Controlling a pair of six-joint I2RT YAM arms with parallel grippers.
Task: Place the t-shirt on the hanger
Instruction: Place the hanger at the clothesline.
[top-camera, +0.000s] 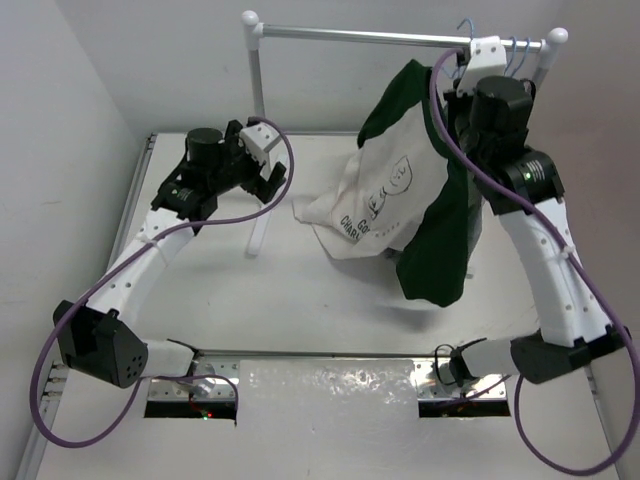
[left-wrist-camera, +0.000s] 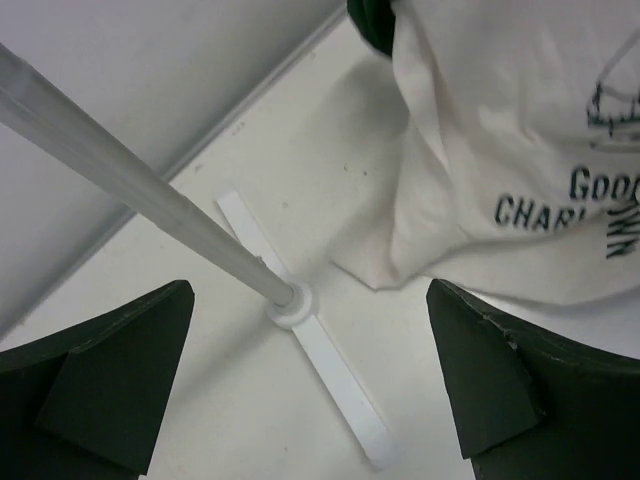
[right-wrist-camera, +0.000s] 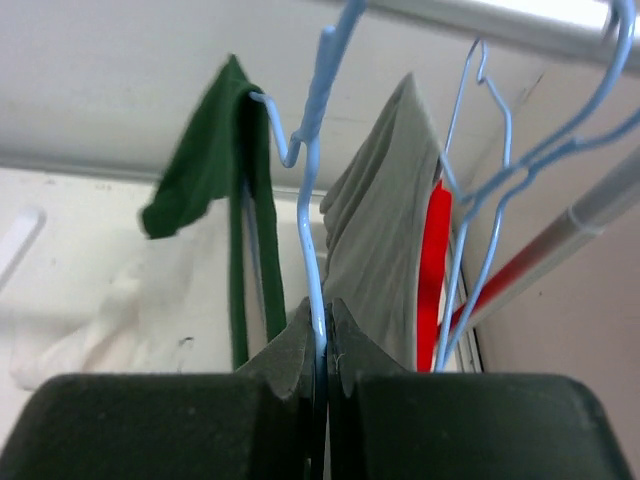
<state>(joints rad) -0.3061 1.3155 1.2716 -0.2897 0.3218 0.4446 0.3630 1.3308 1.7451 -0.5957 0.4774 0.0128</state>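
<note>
The t-shirt (top-camera: 425, 190), dark green with an off-white printed front, hangs below the rail on the pale-blue wire hanger (top-camera: 463, 38). Its pale front trails onto the table. My right gripper (top-camera: 480, 62) is up at the rail's right end. In the right wrist view it (right-wrist-camera: 320, 335) is shut on the hanger's wire (right-wrist-camera: 312, 200), with a green part of the shirt (right-wrist-camera: 235, 160) draped to the left. My left gripper (top-camera: 262, 172) is open and empty by the rack's left post. In the left wrist view it (left-wrist-camera: 315, 400) is above the post's foot, with the shirt's front (left-wrist-camera: 500, 130) to the upper right.
The white rack's rail (top-camera: 380, 37) spans the back; its left post (left-wrist-camera: 150, 195) and flat foot (left-wrist-camera: 335, 375) stand under my left gripper. Two more blue hangers (right-wrist-camera: 490, 190) hang empty right of the held hanger.
</note>
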